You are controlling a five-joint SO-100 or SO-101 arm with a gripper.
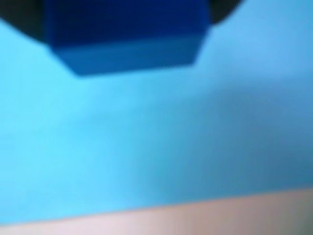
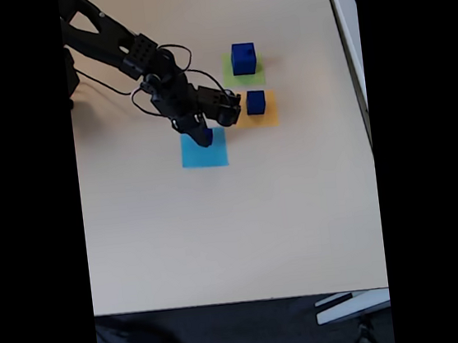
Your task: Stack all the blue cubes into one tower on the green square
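In the fixed view my gripper (image 2: 201,133) hangs over the upper edge of the flat light blue square (image 2: 205,153), shut on a small blue cube (image 2: 204,138). The blurred wrist view has that cube (image 1: 127,49) at the top, with the dark jaws of my gripper (image 1: 124,19) against both its sides and light blue paper (image 1: 146,147) beneath. The largest blue cube (image 2: 242,57) stands on the green square (image 2: 243,77). A mid-sized blue cube (image 2: 256,101) rests on the orange square (image 2: 258,118). No cube sits on another.
The black arm (image 2: 115,44) with its looping cables comes in from the upper left. The three paper squares lie close together. Bare beige table (image 2: 235,229) stretches toward the front edge, and the right edge lies beyond the squares.
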